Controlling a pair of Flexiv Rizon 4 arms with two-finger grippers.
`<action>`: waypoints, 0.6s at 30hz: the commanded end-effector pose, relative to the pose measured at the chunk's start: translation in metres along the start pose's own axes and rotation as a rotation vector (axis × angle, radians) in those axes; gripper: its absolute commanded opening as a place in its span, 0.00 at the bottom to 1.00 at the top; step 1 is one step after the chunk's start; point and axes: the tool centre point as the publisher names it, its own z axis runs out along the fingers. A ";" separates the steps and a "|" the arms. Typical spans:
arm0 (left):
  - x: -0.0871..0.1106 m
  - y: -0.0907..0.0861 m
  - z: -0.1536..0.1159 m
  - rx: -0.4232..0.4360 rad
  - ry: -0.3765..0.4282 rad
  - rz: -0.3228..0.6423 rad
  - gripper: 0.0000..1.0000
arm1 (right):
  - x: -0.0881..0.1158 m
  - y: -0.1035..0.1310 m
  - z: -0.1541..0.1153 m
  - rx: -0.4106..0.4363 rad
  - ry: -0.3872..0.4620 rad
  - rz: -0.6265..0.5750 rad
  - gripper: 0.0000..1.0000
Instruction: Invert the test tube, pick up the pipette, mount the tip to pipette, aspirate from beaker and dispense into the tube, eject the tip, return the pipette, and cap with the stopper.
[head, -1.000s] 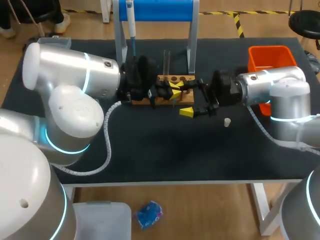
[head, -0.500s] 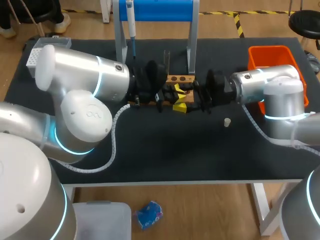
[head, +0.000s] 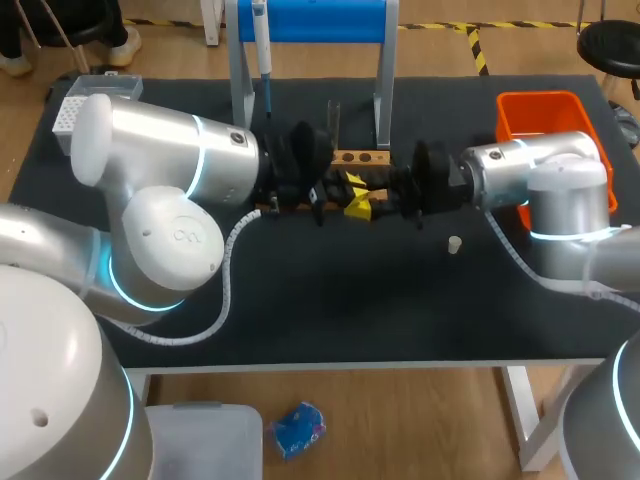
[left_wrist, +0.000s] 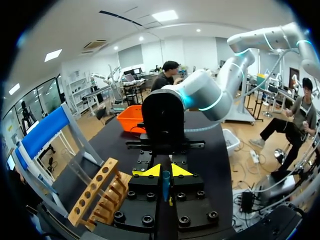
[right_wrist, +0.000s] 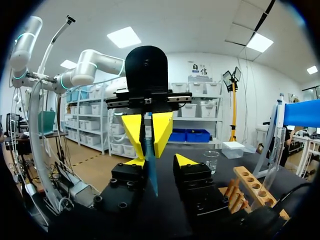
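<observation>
Left claw (right_wrist: 149, 150) pinches the test tube (right_wrist: 151, 180); right claw (right_wrist: 160, 161) spread either side of it. We should close right squarely before left lets go.

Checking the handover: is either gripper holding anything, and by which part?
The left gripper holds the test tube near one end; its other end sits between the right gripper's open fingers.

Pale wooden rack with round holes (head: 352, 160): bare wood, matt, unvarnished
Black table top (head: 330, 300): matt, cloth-like
Left arm's rounded silver shell (head: 170, 150): smooth, glossy
Orange box-shaped bin (head: 540, 112): smooth plastic
Slim blue tube (right_wrist: 151, 175): translucent plastic
Left gripper (right_wrist: 149, 156): yellow fingertips (right_wrist: 134, 132) matt plastic, black blocks matt
</observation>
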 end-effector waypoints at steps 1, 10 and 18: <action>0.001 0.003 0.003 0.009 -0.004 -0.003 0.00 | 0.000 -0.001 -0.001 -0.009 -0.003 0.002 0.19; 0.000 0.005 0.002 0.013 -0.014 -0.008 0.00 | 0.000 -0.001 -0.001 -0.014 -0.003 0.006 0.00; -0.010 -0.006 -0.011 0.055 -0.074 0.000 1.00 | 0.001 -0.003 -0.004 -0.004 0.006 0.008 0.00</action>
